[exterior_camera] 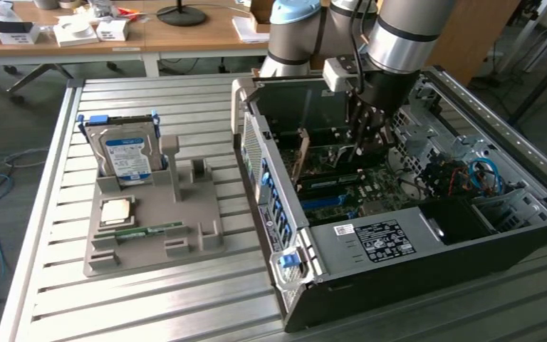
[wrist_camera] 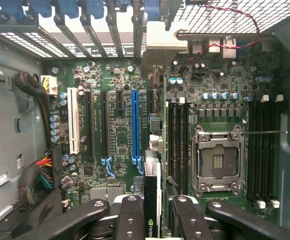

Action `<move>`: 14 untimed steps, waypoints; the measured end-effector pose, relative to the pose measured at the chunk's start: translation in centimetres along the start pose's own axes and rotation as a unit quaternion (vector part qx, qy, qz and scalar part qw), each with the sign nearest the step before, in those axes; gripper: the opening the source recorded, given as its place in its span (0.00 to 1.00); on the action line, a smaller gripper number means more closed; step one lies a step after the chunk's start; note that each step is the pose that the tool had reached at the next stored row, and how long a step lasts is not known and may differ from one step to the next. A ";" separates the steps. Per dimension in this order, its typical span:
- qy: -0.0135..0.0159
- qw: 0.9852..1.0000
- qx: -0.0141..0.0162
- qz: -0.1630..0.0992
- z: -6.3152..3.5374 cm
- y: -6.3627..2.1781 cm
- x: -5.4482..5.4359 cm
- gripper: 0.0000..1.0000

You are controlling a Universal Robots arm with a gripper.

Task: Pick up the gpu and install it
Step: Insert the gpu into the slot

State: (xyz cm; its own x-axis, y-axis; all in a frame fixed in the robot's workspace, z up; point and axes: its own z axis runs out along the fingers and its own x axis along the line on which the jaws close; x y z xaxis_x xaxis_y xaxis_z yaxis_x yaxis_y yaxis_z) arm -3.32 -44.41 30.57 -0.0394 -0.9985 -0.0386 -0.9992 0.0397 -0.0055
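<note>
Broad slatted metal table (exterior_camera: 159, 299) underneath it all, with bare slats along the near edge and at the exterior view's left. On the right half, a large open black-and-silver computer case (exterior_camera: 426, 292) lying on its side, top open, walls rising all round the green motherboard (wrist_camera: 120, 150).

Thick silver robot arm (exterior_camera: 402, 28) dropping steeply from the far side into that opening, wrist aimed straight down at the board. Black gripper (exterior_camera: 364, 146) low inside the case, between the case's left wall and the metal drive cage at the right. Open room above the board, little to either side.

Fingers (wrist_camera: 131, 217) closed partway and clamped on the gpu (wrist_camera: 151, 200) — a thin dark-green circuit-board card seen edge-on, its pale metal bracket close to the row of rear slot covers. Card held upright over the board, just beside the long blue expansion slot (wrist_camera: 135, 125) and parallel to it. Cannot tell whether its lower edge touches anything.

Close around the card: black slots and a white slot (wrist_camera: 74, 120) on one side, the square silver processor socket (wrist_camera: 217, 160) on the other. A bundle of coloured wires (wrist_camera: 45, 170) near a case wall.

Well apart, at the exterior view's left: a grey moulded holder tray (exterior_camera: 150, 249) carrying an upright boxy silver hard drive with a blue-white label (exterior_camera: 126, 153) and a narrow green memory stick (exterior_camera: 145, 231).
</note>
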 end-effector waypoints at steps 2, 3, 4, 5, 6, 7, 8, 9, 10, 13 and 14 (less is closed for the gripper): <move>0.000 1.000 0.000 0.000 0.03 0.00 0.0 0.27; 0.000 1.000 0.000 0.000 0.10 0.00 0.0 0.27; 0.000 1.000 0.000 0.000 0.17 0.00 0.0 0.27; 0.000 1.000 0.000 0.000 0.23 0.00 0.0 0.27; 0.000 1.000 0.000 0.000 0.30 0.00 0.0 0.27; 0.000 1.000 0.000 0.000 0.37 0.00 0.0 0.27; 0.000 1.000 0.000 0.000 0.43 0.00 0.0 0.27; 0.000 1.000 0.000 0.000 0.51 0.00 0.0 0.27; 0.000 1.000 0.000 0.000 0.57 0.00 0.0 0.27; 0.000 1.000 0.000 0.000 0.70 0.00 0.0 0.27; 0.000 1.000 0.000 0.000 0.71 0.00 0.0 0.27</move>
State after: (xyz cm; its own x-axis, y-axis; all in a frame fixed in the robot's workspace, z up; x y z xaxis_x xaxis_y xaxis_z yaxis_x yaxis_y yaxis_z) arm -3.32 -44.41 29.85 -0.0394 -0.9985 -0.0387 -0.9992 0.0397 -0.0058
